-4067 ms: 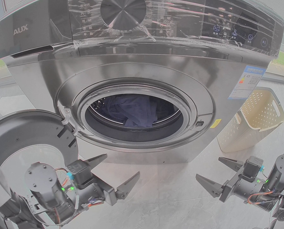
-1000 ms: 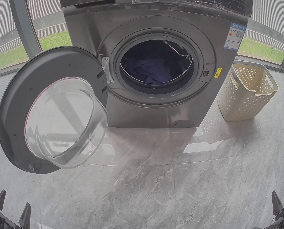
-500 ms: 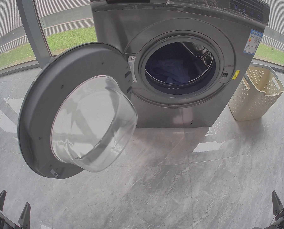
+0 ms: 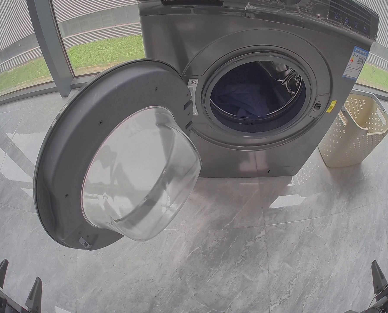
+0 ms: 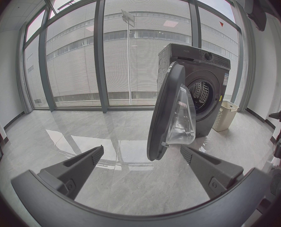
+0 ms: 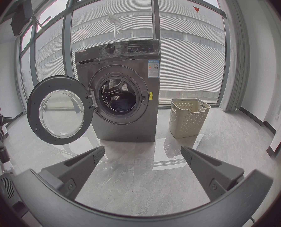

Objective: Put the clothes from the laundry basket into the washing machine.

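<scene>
The left gripper (image 5: 141,147) is held well above the floor with its two dark, wedge-shaped fingers spread wide and nothing between them. The right gripper (image 6: 142,147) sits at about the same height on the other side, its matching fingers just as far apart and also bare. Both point toward the machine but are well apart from it.

Between them and the machine is an open stretch of glossy grey marble-patterned floor (image 4: 246,248). Beyond that stands the grey metal front-loading washing machine (image 4: 246,161). Its round grey door (image 4: 72,153), with a bulging clear bowl in the middle, is swung fully open on the robot's left. The port is uncovered, and a heap of dark blue clothes (image 4: 241,101) lies at the bottom of the drum.

On the robot's right, just beside the machine's front corner, a cream perforated plastic laundry basket (image 4: 354,135) stands upright on the floor. Tall glass windows (image 4: 98,44) with dark frames run behind the machine, with grass and a pale building outside.
</scene>
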{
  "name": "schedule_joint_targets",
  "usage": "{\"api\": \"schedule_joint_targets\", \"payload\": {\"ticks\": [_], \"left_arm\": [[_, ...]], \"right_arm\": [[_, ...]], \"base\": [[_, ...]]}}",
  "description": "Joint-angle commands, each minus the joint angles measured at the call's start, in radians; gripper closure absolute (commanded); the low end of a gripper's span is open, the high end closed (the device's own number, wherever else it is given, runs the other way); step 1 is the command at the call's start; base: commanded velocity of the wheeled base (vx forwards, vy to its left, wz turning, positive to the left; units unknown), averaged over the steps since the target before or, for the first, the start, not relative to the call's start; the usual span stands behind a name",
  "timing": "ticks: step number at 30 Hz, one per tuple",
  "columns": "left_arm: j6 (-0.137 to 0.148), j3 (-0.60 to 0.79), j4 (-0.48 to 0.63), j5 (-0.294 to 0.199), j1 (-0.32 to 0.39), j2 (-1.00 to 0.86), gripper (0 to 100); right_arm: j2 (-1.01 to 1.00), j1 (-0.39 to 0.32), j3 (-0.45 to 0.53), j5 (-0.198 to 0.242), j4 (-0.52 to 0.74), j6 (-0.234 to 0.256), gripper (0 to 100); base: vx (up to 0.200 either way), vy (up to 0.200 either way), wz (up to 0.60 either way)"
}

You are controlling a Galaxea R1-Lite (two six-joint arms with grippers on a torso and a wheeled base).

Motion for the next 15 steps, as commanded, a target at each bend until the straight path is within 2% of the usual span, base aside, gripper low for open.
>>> {"api": "schedule_joint_targets", "payload": {"ticks": [1, 4, 5, 7, 10, 11, 15], "left_arm": [[-0.008, 0.016, -0.014, -0.001, 0.001, -0.013, 0], [-0.028, -0.056, -0.056, -0.012, 0.000, -0.010, 0], [-0.034, -0.136, -0.052, -0.018, -0.005, 0.015, 0], [-0.032, -0.185, -0.018, -0.035, -0.011, 0.090, 0], [-0.031, -0.206, -0.024, -0.083, -0.016, 0.211, 0], [-0.037, -0.223, -0.043, -0.115, -0.026, 0.271, 0], [-0.040, -0.268, -0.103, -0.158, -0.045, 0.415, 0]], "right_arm": [[-0.003, 0.000, 0.018, 0.000, 0.000, 0.000, 0], [-0.003, 0.000, 0.018, 0.000, -0.002, 0.000, 0], [-0.003, 0.000, 0.018, 0.000, -0.002, 0.000, 0], [-0.003, 0.000, 0.018, 0.000, -0.002, 0.000, 0], [-0.003, 0.000, 0.018, -0.002, -0.002, 0.002, 0], [-0.003, 0.000, 0.018, -0.002, -0.002, 0.002, 0], [-0.003, 0.000, 0.018, -0.002, -0.002, 0.002, 0]], "base": [[0.000, 0.000, 0.00], [0.000, 0.000, 0.00], [0.000, 0.000, 0.00], [0.000, 0.000, 0.00], [0.000, 0.000, 0.00], [0.000, 0.000, 0.00], [0.000, 0.000, 0.00]]}}
